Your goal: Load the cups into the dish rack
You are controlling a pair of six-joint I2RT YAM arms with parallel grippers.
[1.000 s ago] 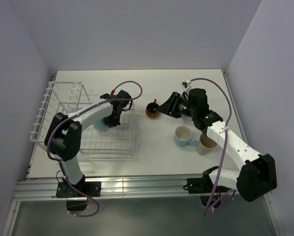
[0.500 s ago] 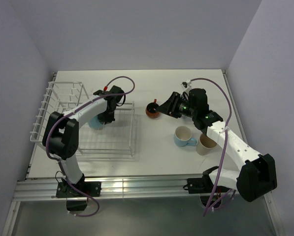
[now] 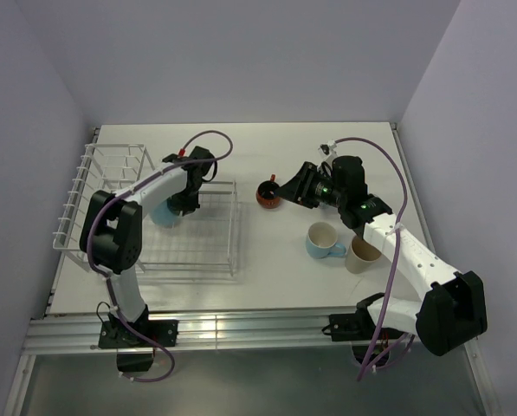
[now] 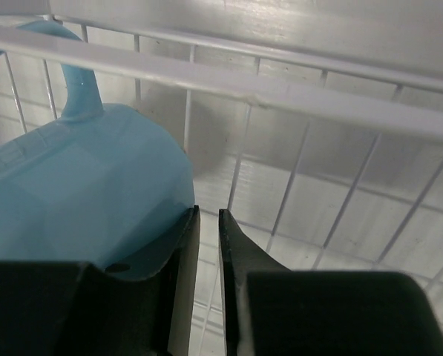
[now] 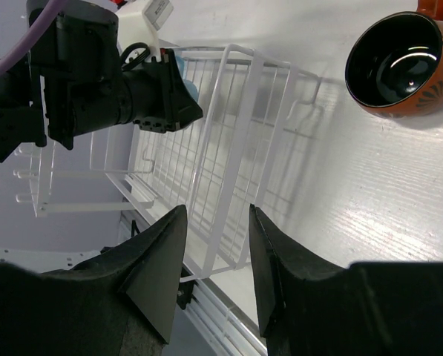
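A light blue mug point(image 3: 164, 213) lies in the white wire dish rack point(image 3: 235, 232). My left gripper point(image 3: 183, 204) is down inside the rack. In the left wrist view its jaws point(image 4: 208, 215) are nearly together with nothing between them, and the mug point(image 4: 80, 193) rests against the outside of the left finger, handle up. My right gripper point(image 3: 284, 188) is open and empty, just right of the red-orange cup point(image 3: 266, 196), which shows at the upper right of the right wrist view point(image 5: 399, 63). Another light blue mug point(image 3: 322, 240) and the cream mug point(image 3: 361, 252) stand at the right.
The rack's raised end with upright prongs point(image 3: 102, 173) is at the far left by the wall. Rack bars point(image 4: 280, 93) cross close in front of the left wrist camera. The rack point(image 5: 228, 133) and the left arm point(image 5: 110, 81) show in the right wrist view.
My left gripper has moved left and farther back inside the rack, and the light blue mug has shifted left with it. The right arm has not moved.
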